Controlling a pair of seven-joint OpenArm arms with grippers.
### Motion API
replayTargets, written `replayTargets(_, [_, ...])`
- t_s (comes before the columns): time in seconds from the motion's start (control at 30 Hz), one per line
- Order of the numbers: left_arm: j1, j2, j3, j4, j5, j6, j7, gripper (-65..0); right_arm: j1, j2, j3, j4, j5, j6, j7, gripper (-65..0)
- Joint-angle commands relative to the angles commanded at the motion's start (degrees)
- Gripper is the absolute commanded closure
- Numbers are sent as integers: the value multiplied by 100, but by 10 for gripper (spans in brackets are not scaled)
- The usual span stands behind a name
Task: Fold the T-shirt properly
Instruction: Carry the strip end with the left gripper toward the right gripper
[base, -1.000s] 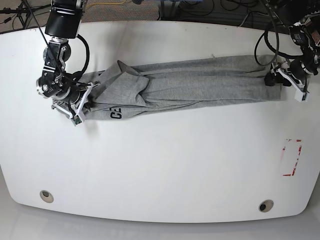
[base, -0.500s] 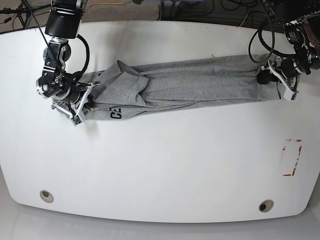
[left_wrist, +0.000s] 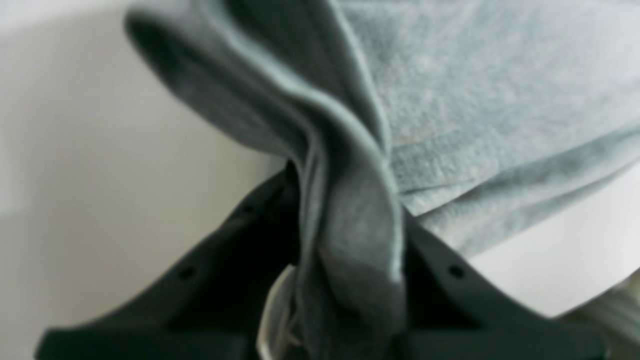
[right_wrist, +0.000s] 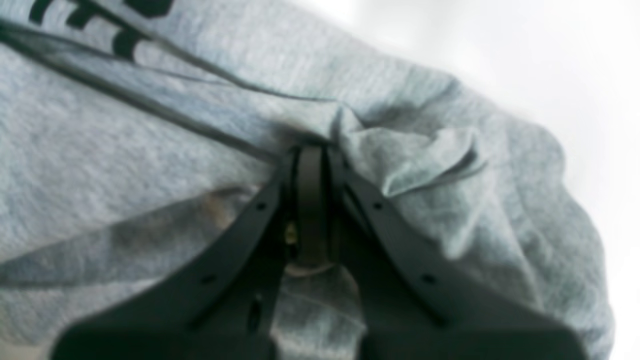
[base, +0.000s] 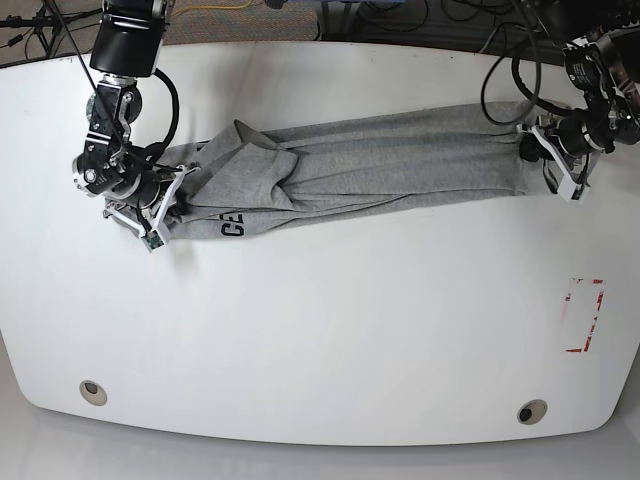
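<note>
Stretching from about 9 o'clock to 3 o'clock across the upper half of the white table (base: 320, 330), the shirt (base: 380, 165) lies as a long, bunched band, and each arm has one end of it. The right gripper (base: 160, 205) is at the 9 o'clock end, and its wrist view shows the jaws closed nearly all the way, with a small pinch of grey cloth (right_wrist: 410, 150) between the tips. The left gripper (base: 555, 160) is at the 3 o'clock end, and its wrist view shows a thick twisted roll of cloth (left_wrist: 350, 220) squeezed between jaws that stay a little apart because the roll is fat. This cloth looks soft, light and floppy, so I think it will sag and wrinkle wherever nothing holds it. It does not look slippery or easy to break. Good places to hold are probably the flat edges and corners, not a lump, since a lump lets layers slide out. Some black letters (base: 232, 229) peek out near 8 o'clock, but most of the print is folded under. Both wrist views are blurry. I cannot tell which end is the neck, where the sleeves are, or how many layers each gripper has. A red mark (base: 583, 315) sits at 4 o'clock, well apart.
</note>
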Motion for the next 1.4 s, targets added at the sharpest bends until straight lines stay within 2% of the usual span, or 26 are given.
replayTargets(0.17, [-18, 9, 510, 756, -9, 4, 132, -51, -9, 0, 0, 0, 0, 0, 0, -22])
replayTargets(0.37, [-35, 18, 1442, 1108, -18, 303, 132, -53, -9, 0, 0, 0, 0, 0, 0, -22])
replayTargets(0.47, [-114, 246, 1767, 1108, -9, 435, 123, -53, -9, 0, 0, 0, 0, 0, 0, -22])
replayTargets(0.73, [-246, 747, 2040, 1055, 35, 470, 105, -53, -9, -9, 0, 0, 0, 0, 0, -22])
replayTargets(1.1, [-659, 1741, 2233, 695, 1002, 470, 88, -54, -9, -9, 0, 0, 0, 0, 0, -22])
replayTargets(1.23, [-782, 1969, 2233, 554, 1081, 470, 88, -54, 0, -9, -9, 0, 0, 0, 0, -22])
replayTargets(1.4, [-791, 2101, 2233, 378, 1090, 470, 88, -57, 9, -9, -18, 9, 0, 0, 0, -22])
